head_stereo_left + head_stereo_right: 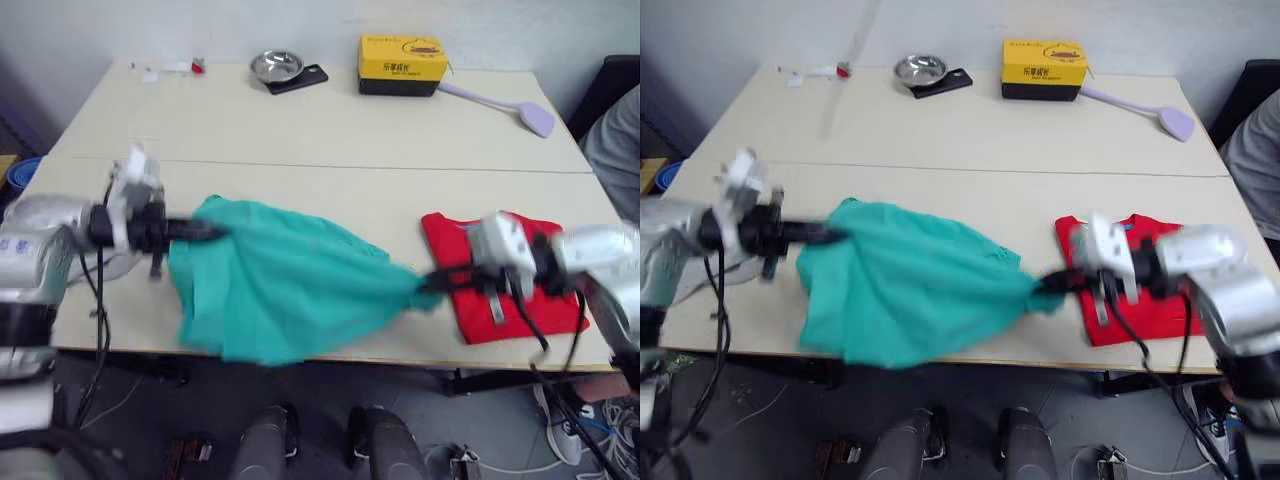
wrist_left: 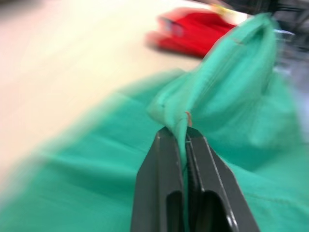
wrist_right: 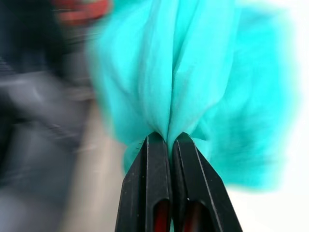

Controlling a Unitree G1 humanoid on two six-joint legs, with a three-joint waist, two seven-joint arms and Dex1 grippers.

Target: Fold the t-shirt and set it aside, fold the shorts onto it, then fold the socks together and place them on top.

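The teal-green shorts [image 1: 280, 285] hang stretched between my two grippers above the table's front edge, sagging in the middle. My left gripper [image 1: 212, 232] is shut on their left corner, and its wrist view shows the cloth [image 2: 227, 96] pinched between the fingers. My right gripper [image 1: 428, 282] is shut on the right corner, with bunched fabric [image 3: 193, 77] rising from the fingers. The red t-shirt [image 1: 520, 300] lies folded on the table at the right, partly behind my right arm. The socks lie at the table's left, partly under my left arm.
At the table's far side stand a yellow box [image 1: 402, 65], a metal bowl [image 1: 276, 66] on a dark pad and a lilac spatula [image 1: 520, 112]. A person sits at the right edge [image 1: 615, 150]. A seam crosses the table [image 1: 350, 165].
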